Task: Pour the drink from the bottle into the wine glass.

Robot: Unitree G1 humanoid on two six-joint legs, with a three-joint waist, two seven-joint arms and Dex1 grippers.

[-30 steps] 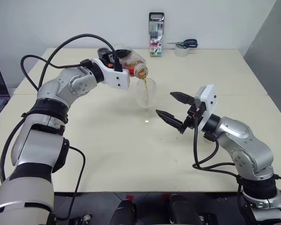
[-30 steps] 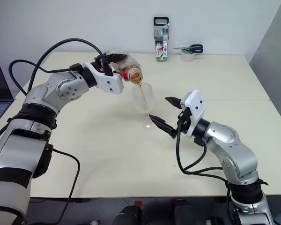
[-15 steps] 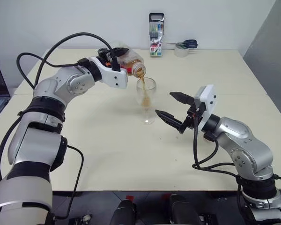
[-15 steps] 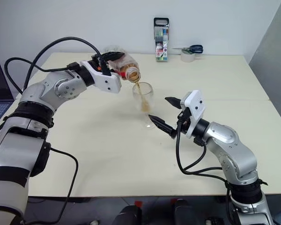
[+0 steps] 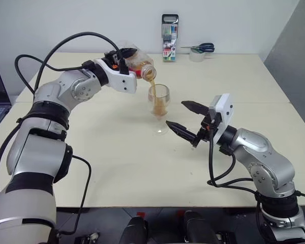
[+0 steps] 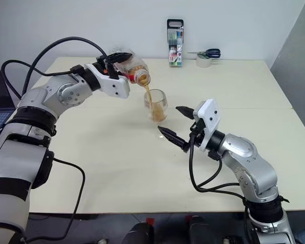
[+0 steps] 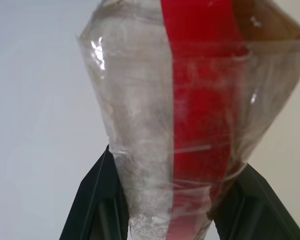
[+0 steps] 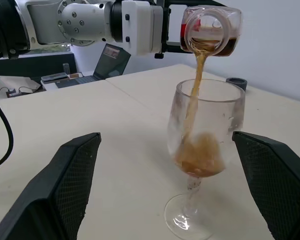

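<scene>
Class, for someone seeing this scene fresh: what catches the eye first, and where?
The tilted bottle, held by the left gripper, pours an amber drink into the wine glass mid-table. Just right of the glass, the right gripper waits with fingers open.

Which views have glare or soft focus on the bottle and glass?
Left wrist view: the bottle sits very close, edges soft, small glints on the plastic. Right wrist view: the glass and the pouring drink read clearly; the stream is slightly smeared. Head views: even light, faint shadows.
</scene>
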